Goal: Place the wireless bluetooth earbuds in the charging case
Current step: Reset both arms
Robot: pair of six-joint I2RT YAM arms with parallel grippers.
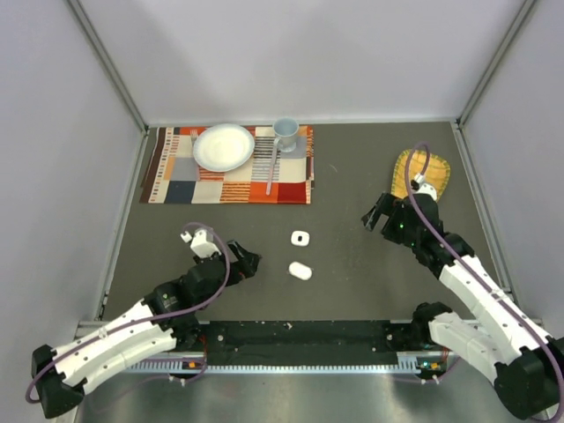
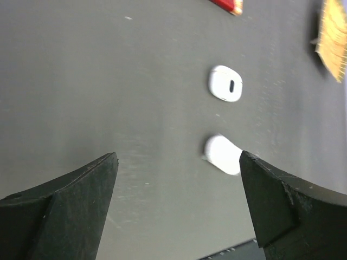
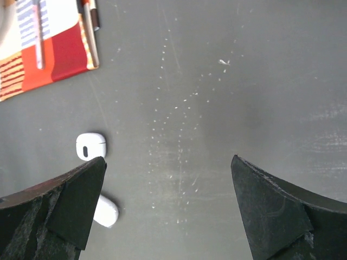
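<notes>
Lying: charging case (image 1: 300,270), axis far-left to near-right | left gripper (image 2: 178,160), right gripper (image 3: 168,162) open

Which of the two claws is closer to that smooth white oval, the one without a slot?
Left. The left gripper is open just beside the oval, on its left. The right gripper is farther off, to the oval's right and further back.

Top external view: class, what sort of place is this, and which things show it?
Probably a robot test cell, not a home: two arms bolted at the near edge of a dark table, plain grey panels walling it in, and a staged placemat with plate and cup.
</notes>
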